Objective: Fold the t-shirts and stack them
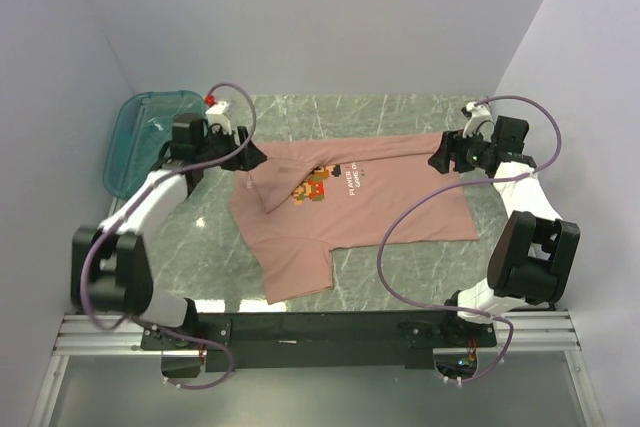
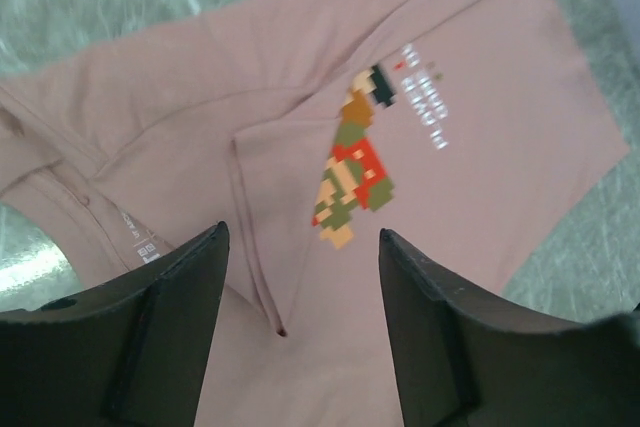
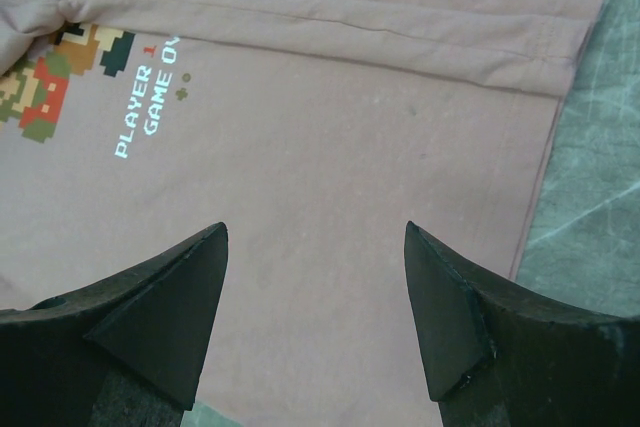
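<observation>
From the top, a green marbled surface (image 1: 200,247) is being shown walled in by pale panels (image 1: 300,17). The pink t-shirt (image 1: 350,217) is being displayed spread across its middle, and a teal bin (image 1: 140,137) is being seen at the far-left corner. At the left wrist, the left claw (image 2: 300,237) is being held wide above the shirt's far-left part. At the right wrist, the right claw (image 3: 315,232) is being held wide over the hem end, nothing gripped.
</observation>
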You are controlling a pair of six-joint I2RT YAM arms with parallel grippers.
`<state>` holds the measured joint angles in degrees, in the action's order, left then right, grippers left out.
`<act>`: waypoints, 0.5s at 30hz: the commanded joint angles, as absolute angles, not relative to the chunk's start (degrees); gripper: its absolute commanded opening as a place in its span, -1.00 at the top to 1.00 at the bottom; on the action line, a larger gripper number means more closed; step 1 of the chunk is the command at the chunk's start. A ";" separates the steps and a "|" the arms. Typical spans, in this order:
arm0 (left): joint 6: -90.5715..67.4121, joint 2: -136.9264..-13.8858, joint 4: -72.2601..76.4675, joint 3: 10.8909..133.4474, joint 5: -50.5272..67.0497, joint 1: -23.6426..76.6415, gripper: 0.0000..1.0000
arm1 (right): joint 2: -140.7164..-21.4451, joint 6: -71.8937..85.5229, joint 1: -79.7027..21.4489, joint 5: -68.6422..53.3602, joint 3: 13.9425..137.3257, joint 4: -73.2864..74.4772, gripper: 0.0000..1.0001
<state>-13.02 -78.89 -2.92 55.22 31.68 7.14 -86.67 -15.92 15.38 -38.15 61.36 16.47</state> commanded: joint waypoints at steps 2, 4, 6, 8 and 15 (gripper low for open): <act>-12.04 -89.72 -6.94 63.18 33.05 8.17 -0.31 | -85.52 -16.08 16.08 -41.13 61.08 17.14 -0.56; -11.43 -95.08 -7.99 67.12 32.78 8.87 -0.31 | -85.96 -16.26 16.17 -41.48 61.08 17.40 -0.56; -10.90 -100.25 -9.48 69.95 32.87 9.31 -0.29 | -86.39 -16.43 16.35 -41.48 61.08 17.66 -0.56; -10.37 -103.34 -11.33 73.55 32.61 10.02 -0.29 | -86.66 -16.52 16.61 -41.75 61.17 17.75 -0.56; -9.32 -112.66 -13.97 80.67 30.77 12.83 -0.29 | -87.36 -16.44 17.05 -42.19 61.26 17.84 -0.56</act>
